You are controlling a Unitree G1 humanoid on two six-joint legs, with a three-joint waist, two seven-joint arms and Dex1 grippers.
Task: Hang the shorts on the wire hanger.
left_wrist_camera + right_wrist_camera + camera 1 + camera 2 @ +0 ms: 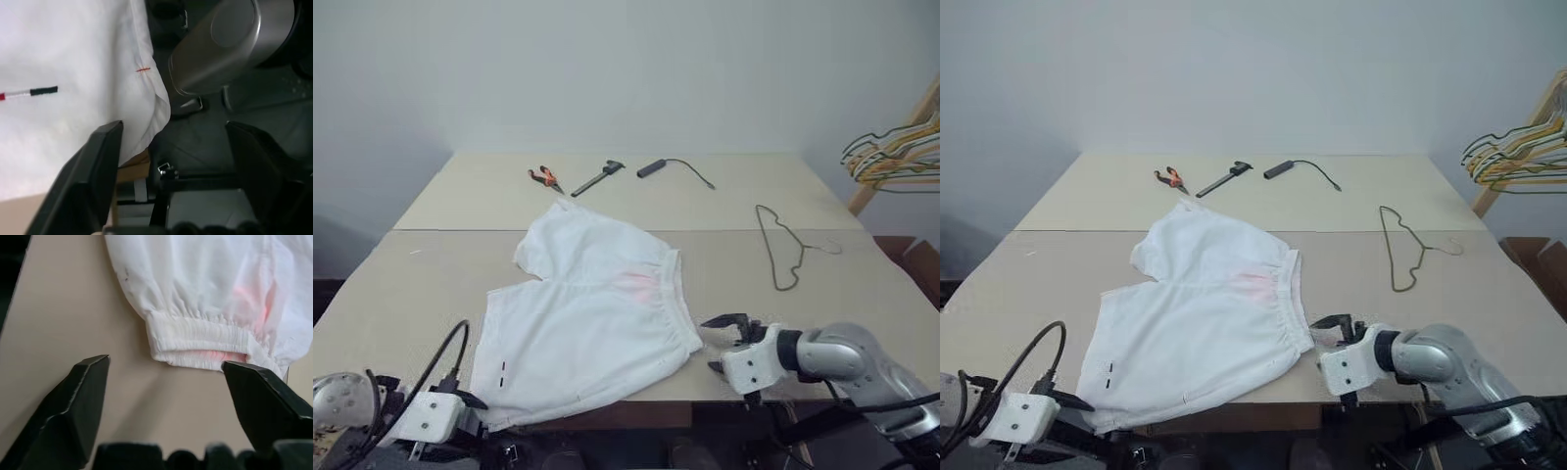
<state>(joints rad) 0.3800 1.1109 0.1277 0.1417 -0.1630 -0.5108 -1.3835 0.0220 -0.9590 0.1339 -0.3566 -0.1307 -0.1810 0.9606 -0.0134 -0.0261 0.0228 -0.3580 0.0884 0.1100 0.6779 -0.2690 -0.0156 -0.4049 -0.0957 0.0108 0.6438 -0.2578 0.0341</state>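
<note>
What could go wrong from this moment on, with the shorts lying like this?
The shorts hang partly over the near table edge beside the left gripper, so they may slide off if nudged. The wire hanger lies flat and apart from them, thin and probably hard to pinch. The right gripper, jaws open, faces the bunched waistband and may catch only one layer.

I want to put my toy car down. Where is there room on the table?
Bare table lies left of the shorts, and between the shorts and the wire hanger. The far edge is crowded with pliers, a caliper and a cable.
</note>
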